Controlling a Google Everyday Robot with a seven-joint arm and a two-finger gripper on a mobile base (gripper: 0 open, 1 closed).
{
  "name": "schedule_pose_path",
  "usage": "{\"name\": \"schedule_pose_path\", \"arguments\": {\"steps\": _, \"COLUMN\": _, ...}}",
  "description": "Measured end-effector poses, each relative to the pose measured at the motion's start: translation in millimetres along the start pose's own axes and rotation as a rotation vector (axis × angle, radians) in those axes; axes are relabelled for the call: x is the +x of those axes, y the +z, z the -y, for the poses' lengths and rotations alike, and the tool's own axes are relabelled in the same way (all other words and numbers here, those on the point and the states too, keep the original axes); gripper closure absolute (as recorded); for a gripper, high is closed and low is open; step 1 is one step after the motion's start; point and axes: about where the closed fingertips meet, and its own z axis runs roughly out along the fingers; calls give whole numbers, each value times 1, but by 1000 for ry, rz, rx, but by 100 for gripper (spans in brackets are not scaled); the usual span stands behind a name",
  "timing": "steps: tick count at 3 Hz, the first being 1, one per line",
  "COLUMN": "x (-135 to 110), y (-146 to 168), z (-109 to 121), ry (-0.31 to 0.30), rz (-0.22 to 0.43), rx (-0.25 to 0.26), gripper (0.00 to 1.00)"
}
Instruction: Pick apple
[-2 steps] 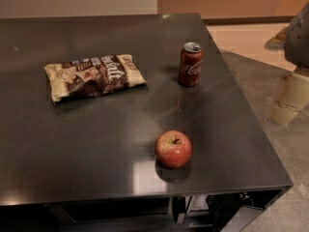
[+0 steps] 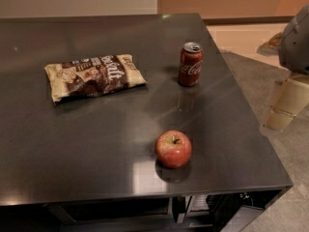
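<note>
The apple (image 2: 173,149) is round and red with yellowish speckles and a short brown stem. It sits upright on the dark table (image 2: 96,144), near the front edge and right of the middle. My gripper (image 2: 288,103) hangs off the table's right side, over the floor, well to the right of the apple and a little farther back. Its beige end shows below a grey arm housing (image 2: 297,37). Nothing is seen in it.
A red soda can (image 2: 190,64) stands upright behind the apple, near the table's right edge. A brown and cream snack bag (image 2: 94,75) lies flat at the back left. Grey carpet (image 2: 285,149) lies to the right of the table.
</note>
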Motion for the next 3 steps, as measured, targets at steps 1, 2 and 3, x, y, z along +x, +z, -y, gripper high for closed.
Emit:
{"name": "schedule_pose_path", "arguments": {"steps": 1, "x": -14, "y": 14, "z": -16, "ry": -39, "rz": 72, "rx": -49, "gripper": 0}}
{"name": "schedule_pose_path", "arguments": {"steps": 2, "x": -27, "y": 33, "z": -33, "ry": -64, "rz": 149, "rx": -111, "gripper": 0}}
{"name": "schedule_pose_path", "arguments": {"steps": 3, "x": -38, "y": 52, "z": -48, "ry": -92, "rz": 211, "rx": -157, "gripper": 0}}
